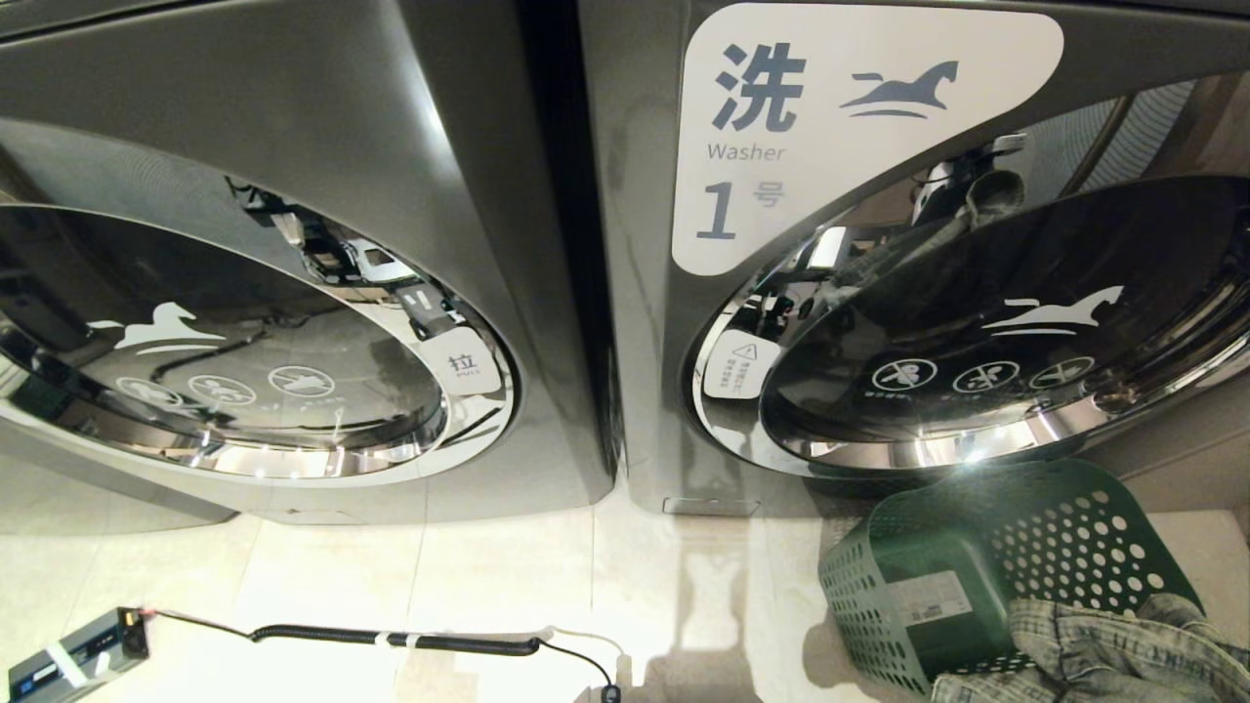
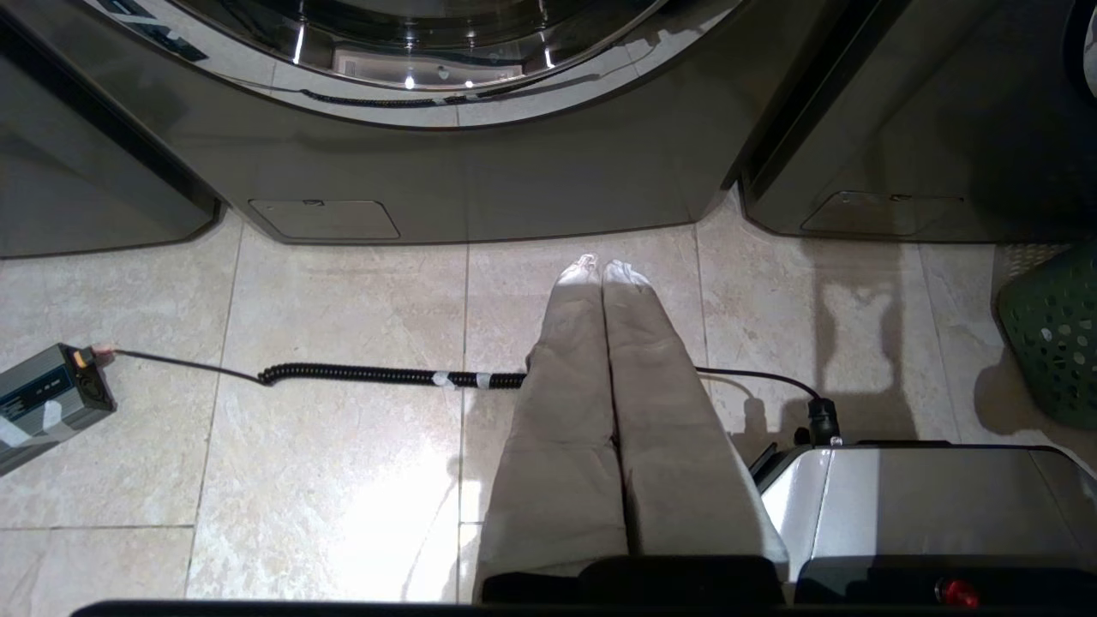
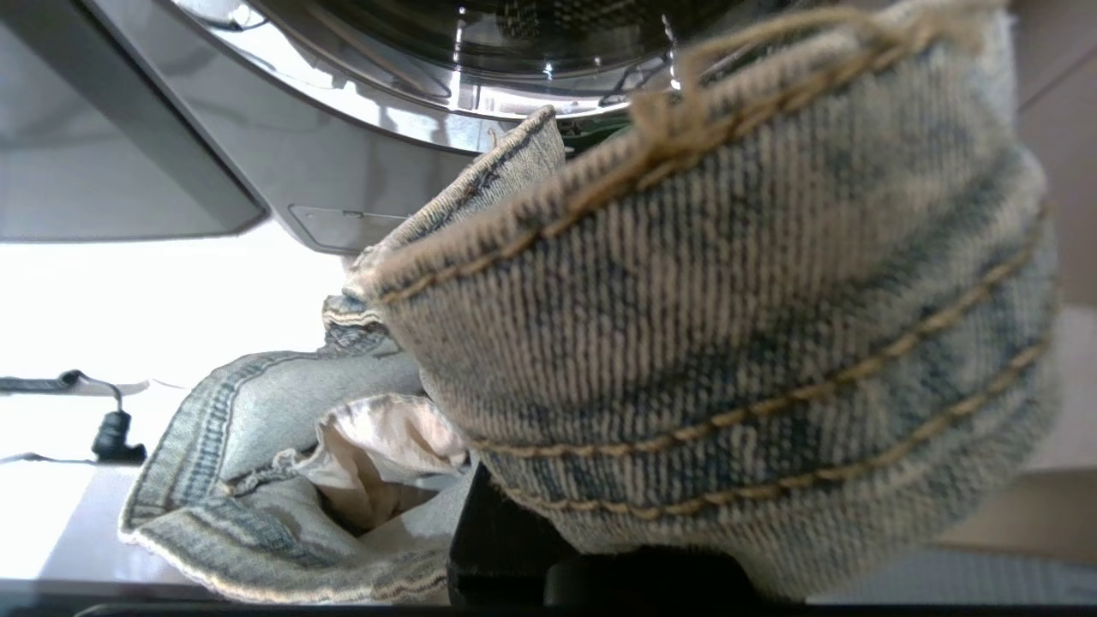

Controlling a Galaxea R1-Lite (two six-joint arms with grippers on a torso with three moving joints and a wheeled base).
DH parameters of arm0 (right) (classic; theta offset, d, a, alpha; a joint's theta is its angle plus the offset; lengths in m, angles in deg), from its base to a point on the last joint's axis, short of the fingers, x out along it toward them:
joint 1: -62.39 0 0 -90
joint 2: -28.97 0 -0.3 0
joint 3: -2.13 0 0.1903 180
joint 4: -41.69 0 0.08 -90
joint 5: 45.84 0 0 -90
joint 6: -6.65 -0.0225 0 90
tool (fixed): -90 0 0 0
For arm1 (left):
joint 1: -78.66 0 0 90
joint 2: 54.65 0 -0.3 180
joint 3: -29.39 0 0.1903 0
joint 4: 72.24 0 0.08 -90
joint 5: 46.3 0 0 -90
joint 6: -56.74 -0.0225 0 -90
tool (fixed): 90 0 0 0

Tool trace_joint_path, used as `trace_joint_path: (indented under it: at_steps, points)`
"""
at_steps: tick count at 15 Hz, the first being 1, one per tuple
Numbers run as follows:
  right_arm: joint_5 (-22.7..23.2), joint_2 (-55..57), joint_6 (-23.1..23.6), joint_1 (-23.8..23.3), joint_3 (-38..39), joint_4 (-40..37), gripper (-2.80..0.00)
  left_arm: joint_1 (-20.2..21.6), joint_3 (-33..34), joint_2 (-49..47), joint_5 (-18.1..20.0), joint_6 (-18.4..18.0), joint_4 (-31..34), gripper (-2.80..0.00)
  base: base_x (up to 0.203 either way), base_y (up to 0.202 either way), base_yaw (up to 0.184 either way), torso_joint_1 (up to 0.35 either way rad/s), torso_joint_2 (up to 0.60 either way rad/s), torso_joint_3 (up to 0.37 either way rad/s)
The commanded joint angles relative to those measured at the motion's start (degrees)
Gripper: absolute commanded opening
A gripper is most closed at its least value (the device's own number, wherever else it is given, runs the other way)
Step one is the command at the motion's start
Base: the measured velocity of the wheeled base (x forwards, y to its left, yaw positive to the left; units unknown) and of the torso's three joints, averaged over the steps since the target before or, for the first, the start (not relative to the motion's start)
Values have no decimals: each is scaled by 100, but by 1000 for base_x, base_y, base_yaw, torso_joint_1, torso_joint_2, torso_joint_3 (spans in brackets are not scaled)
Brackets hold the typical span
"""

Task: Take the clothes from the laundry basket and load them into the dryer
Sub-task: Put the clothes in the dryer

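The green perforated laundry basket [image 1: 977, 557] stands on the floor at the lower right, in front of the machine labelled Washer 1 [image 1: 859, 127]. Faded blue jeans [image 1: 1094, 654] bunch up at its near side. In the right wrist view the jeans [image 3: 728, 326] fold over my right gripper and hide its fingers; it is shut on the denim. The left grey machine, which I take as the dryer [image 1: 244, 342], has its round door shut. My left gripper [image 2: 600, 266] is shut and empty, its cloth-covered fingers hanging over the floor tiles.
A coiled black cable [image 1: 391, 640] runs across the tiles from a small grey power box [image 1: 73, 659] to my base [image 2: 926, 506]. Both machine doors are closed. The basket's edge [image 2: 1054, 334] shows beside my base.
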Motion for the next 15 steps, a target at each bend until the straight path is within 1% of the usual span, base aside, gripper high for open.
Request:
trace_joint_path:
  at_steps: [1, 6, 9, 11, 13, 15]
  points:
    - [40, -1, 41, 5, 5, 8, -280, 1, 2, 20, -2, 0, -7, -280, 0, 0, 0, 0, 0, 0]
    - [43, -1, -23, 5, -21, -27, -280, 1, 0, 20, 7, 0, 1, -280, 0, 0, 0, 0, 0, 0]
    - [-35, -1, -346, 5, -21, -12, -280, 1, 0, 20, 7, 9, -7, -280, 0, 0, 0, 0, 0, 0]
    - [-44, -1, -346, 5, -21, -18, -280, 1, 17, 20, 7, -36, -7, -280, 3, 108, -7, 5, 3, 6]
    - [-44, -1, -354, 5, -21, -10, -280, 1, 9, 20, 24, -122, 1, -280, 0, 192, 2, -3, 1, 0]
    - [-44, -1, -354, 5, -21, -10, -280, 1, 18, 20, 16, -114, -7, -280, 0, 198, -3, -2, 1, 3]
